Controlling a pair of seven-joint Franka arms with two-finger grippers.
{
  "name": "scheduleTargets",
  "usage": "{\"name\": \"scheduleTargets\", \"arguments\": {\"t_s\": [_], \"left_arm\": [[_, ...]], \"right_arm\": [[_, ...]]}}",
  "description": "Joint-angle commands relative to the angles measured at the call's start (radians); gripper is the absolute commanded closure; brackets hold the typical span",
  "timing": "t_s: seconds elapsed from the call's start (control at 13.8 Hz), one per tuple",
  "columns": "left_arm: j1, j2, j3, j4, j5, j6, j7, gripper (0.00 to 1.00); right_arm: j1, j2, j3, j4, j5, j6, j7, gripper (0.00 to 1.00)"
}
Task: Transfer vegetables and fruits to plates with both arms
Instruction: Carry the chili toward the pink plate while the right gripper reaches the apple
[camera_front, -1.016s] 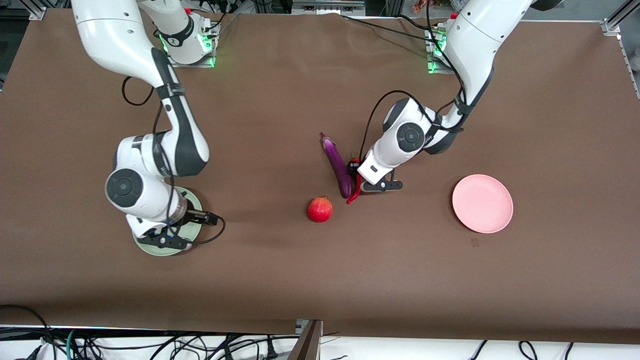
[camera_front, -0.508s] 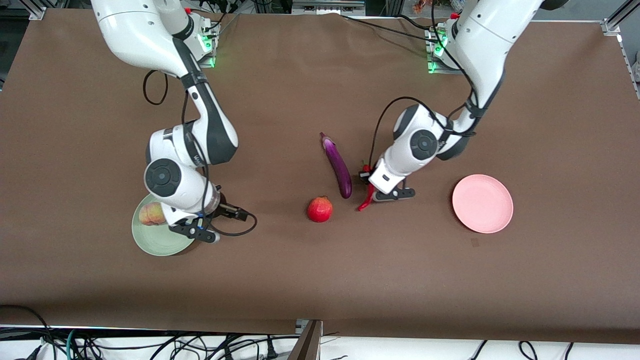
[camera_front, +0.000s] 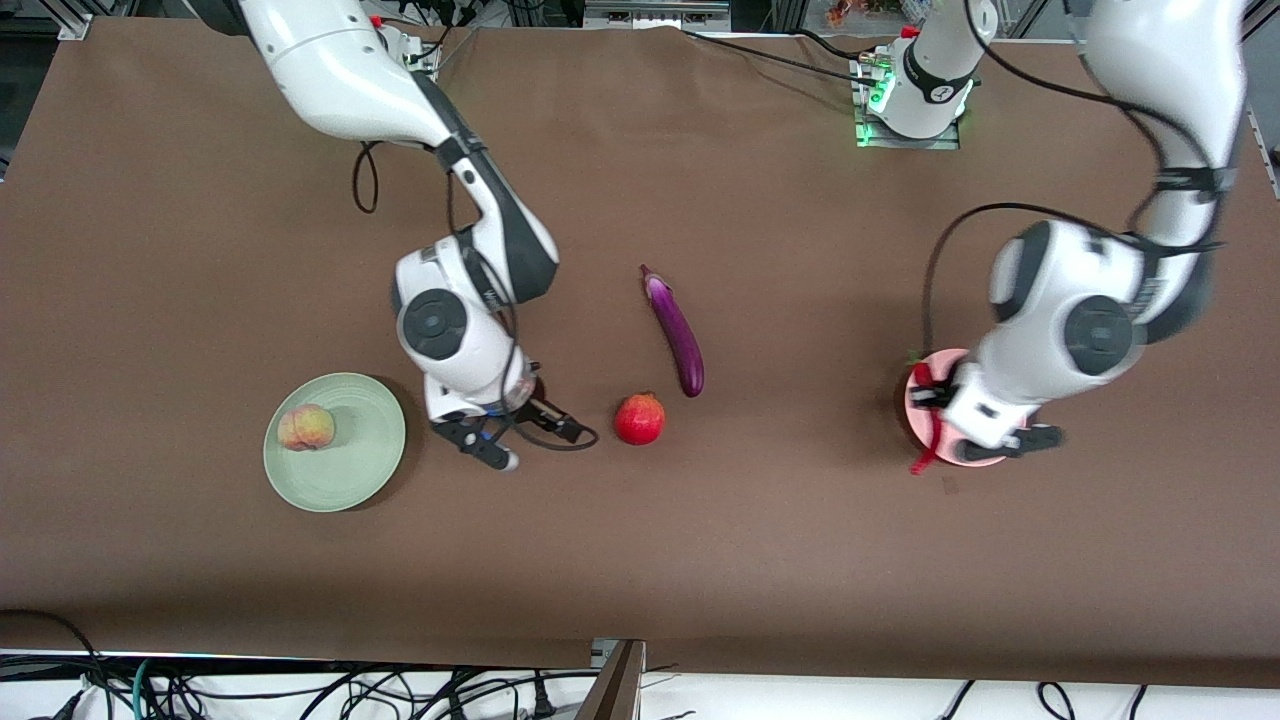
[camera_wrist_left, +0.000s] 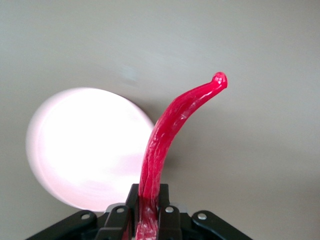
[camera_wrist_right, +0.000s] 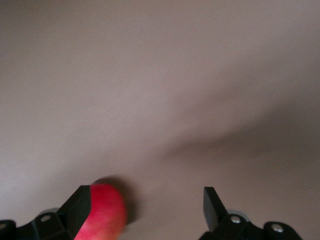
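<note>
My left gripper (camera_front: 936, 418) is shut on the red chili pepper (camera_front: 926, 448) and holds it over the edge of the pink plate (camera_front: 913, 392). In the left wrist view the chili (camera_wrist_left: 170, 127) sticks out from the shut gripper (camera_wrist_left: 148, 207), with the pink plate (camera_wrist_left: 80, 145) below. My right gripper (camera_front: 490, 450) is open and empty, well above the table between the mint green plate (camera_front: 350, 475) and the red fruit (camera_front: 639, 419). The fruit (camera_wrist_right: 104, 215) sits beside one finger (camera_wrist_right: 79, 205) of the right gripper (camera_wrist_right: 145, 207). The peach (camera_front: 306, 427) lies on the green plate. The purple eggplant (camera_front: 676, 330) lies just farther from the camera than the red fruit.
The brown table (camera_front: 760, 560) is bare toward the front camera. The arms' bases with green lights (camera_front: 905, 105) stand at the table's farthest edge. Cables hang below the table's nearest edge.
My left arm carried the chili from beside the eggplant to over the pink plate. My right arm left the peach on the green plate and moved toward the red fruit.
</note>
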Motion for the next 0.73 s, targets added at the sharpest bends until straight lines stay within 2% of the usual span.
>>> {"name": "scheduleTargets", "arguments": {"t_s": [0.0,0.15,0.29,0.51,0.65], "left_arm": [[0.129,0.054,-0.014,0.022,0.022,-0.014,0.156,1.00],[0.186,0.099,-0.012,0.040,0.022,0.042,0.190,1.00],[0.211,0.131,0.008,0.042,0.027,0.093,0.190,1.00],[0.199,0.162,0.019,0.033,0.055,0.112,0.176,1.00],[0.171,0.161,0.013,-0.015,0.055,0.097,0.166,1.00]], "right_arm": [[0.062,0.114,-0.007,0.131,0.011,0.062,0.144,0.01],[0.094,0.173,-0.008,0.199,0.011,0.104,0.240,0.01],[0.123,0.208,-0.010,0.210,0.004,0.167,0.296,0.01],[0.152,0.239,-0.018,0.205,-0.012,0.208,0.317,0.01],[0.152,0.254,-0.018,0.202,-0.035,0.220,0.319,0.01]]}}
